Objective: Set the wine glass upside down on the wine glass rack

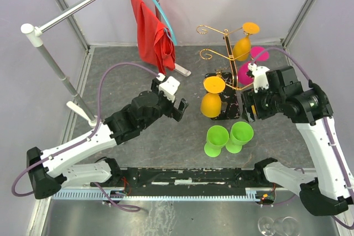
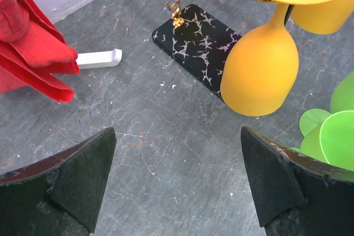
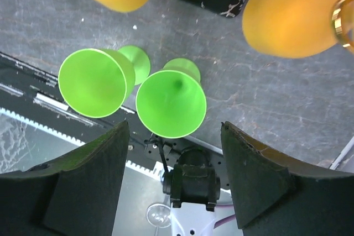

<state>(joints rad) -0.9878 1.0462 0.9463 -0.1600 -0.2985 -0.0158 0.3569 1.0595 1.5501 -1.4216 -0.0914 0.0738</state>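
At the back left of the grey worktop (image 1: 166, 150) a red cloth (image 1: 152, 34) hangs on a blue hanger (image 1: 161, 12). The left end effector (image 2: 177, 136) hovers over bare worktop, its fingers spread wide and holding nothing. Right of it stands the wine glass rack (image 1: 227, 53), a gold tree on a black marbled base (image 2: 196, 42), with three orange glasses (image 1: 211, 103) and one pink glass (image 1: 246, 73) hanging from it upside down. Just in front of the base, two green wine glasses (image 1: 217, 139) stand upright, side by side. The right end effector (image 3: 174, 124) hangs above them, released and empty.
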